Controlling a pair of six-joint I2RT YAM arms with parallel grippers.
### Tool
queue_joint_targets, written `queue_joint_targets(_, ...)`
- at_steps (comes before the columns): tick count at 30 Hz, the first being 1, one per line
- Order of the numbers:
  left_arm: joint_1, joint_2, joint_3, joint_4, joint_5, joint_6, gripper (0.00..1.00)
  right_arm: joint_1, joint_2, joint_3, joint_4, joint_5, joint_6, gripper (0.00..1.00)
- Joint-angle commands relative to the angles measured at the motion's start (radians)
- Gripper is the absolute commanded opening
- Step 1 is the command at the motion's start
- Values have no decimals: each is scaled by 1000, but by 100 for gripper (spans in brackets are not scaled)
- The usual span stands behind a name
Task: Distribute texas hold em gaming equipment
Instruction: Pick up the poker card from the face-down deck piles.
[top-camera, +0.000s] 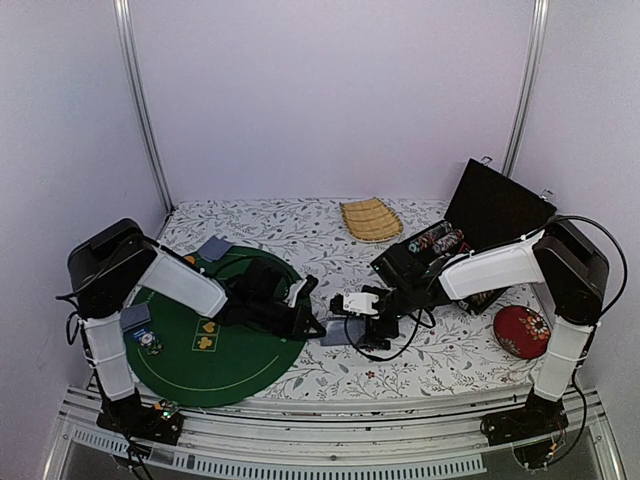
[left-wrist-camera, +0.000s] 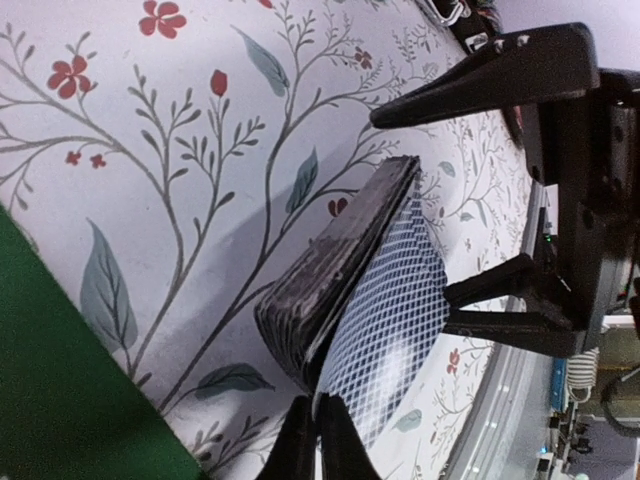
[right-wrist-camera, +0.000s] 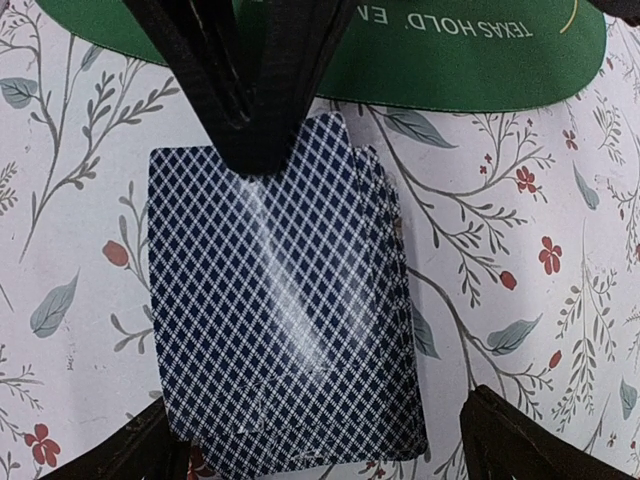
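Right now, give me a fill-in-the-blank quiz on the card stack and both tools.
1. The stack of playing cards with dark blue lattice backs lies on the ____-patterned tablecloth.
2. The left tool is ____ on the stack's top card.
3. The right tool flanks the stack with its jaws ____.
4. The round felt mat is coloured ____.
Missing words: floral; shut; open; green.

Glossy lattice-backed playing cards (right-wrist-camera: 280, 300), matt green felt mat (top-camera: 230, 372), smooth floral tablecloth (top-camera: 300, 225), ribbed woven tray (top-camera: 371, 218)
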Motion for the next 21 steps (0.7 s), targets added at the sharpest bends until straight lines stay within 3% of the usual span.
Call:
queue_joint_targets(1,6,-24,-11,-2,18,3,3,2,-40,-3,2,3,7,96)
queue_joint_targets(6,10,-58,1,-99,-32,54,0,1,-36,-3,-1,10,3,96)
queue_joint_targets(21,38,-207,4,-207,33,193,0,-17,-88,3,-32,-5,-2,96)
